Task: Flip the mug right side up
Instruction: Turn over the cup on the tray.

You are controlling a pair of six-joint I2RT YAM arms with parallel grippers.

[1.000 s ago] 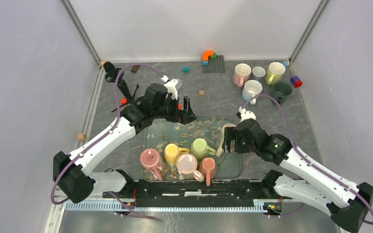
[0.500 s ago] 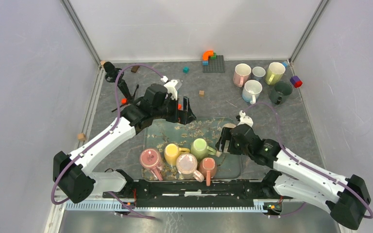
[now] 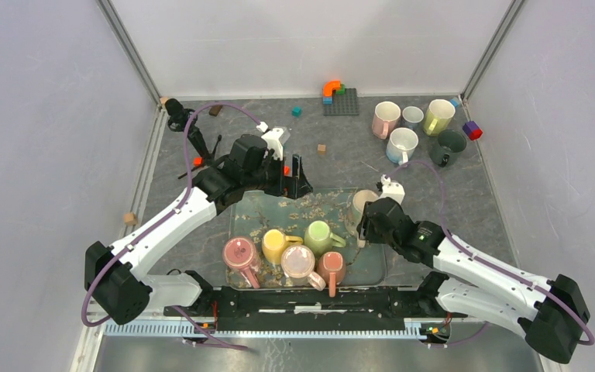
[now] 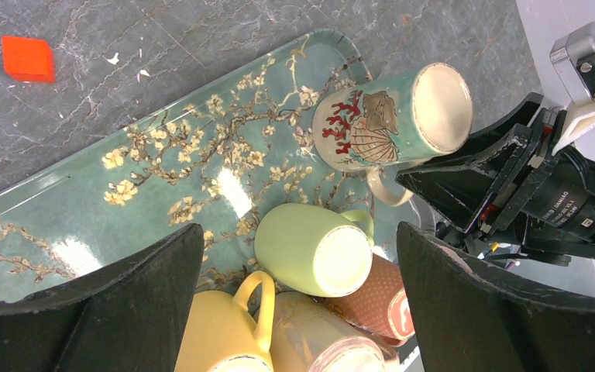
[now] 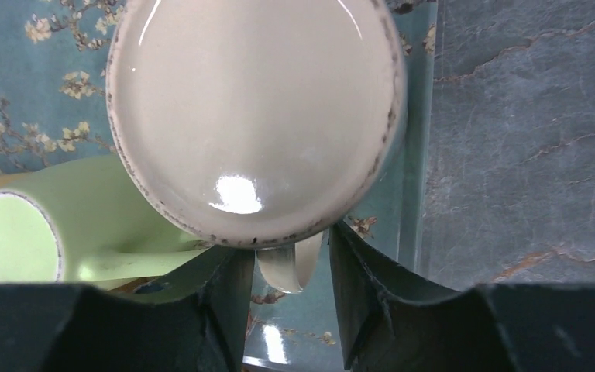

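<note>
The mug (image 3: 362, 203) stands upside down at the right end of the flowered tray (image 3: 279, 205), cream base up. In the left wrist view it shows a teal wall with red coral and a shell (image 4: 387, 116). In the right wrist view its base (image 5: 252, 116) fills the top, and its handle (image 5: 287, 270) hangs between my right gripper's (image 5: 288, 248) fingers, which are closing in on both sides. From above, the right gripper (image 3: 362, 221) sits at the mug's near side. My left gripper (image 3: 298, 174) hovers wide open over the tray's far edge, holding nothing (image 4: 298, 240).
Several more mugs stand upside down on the tray's near half: green (image 3: 319, 235), yellow (image 3: 276, 244), pink (image 3: 239, 254), pale pink (image 3: 298, 262) and red-brown (image 3: 331, 267). Upright mugs (image 3: 403, 124) stand at the back right. Toy bricks (image 3: 339, 97) lie by the back wall.
My right gripper has come down onto the mug and narrowed its jaws from wide open to close around the handle. The left arm has not moved.
</note>
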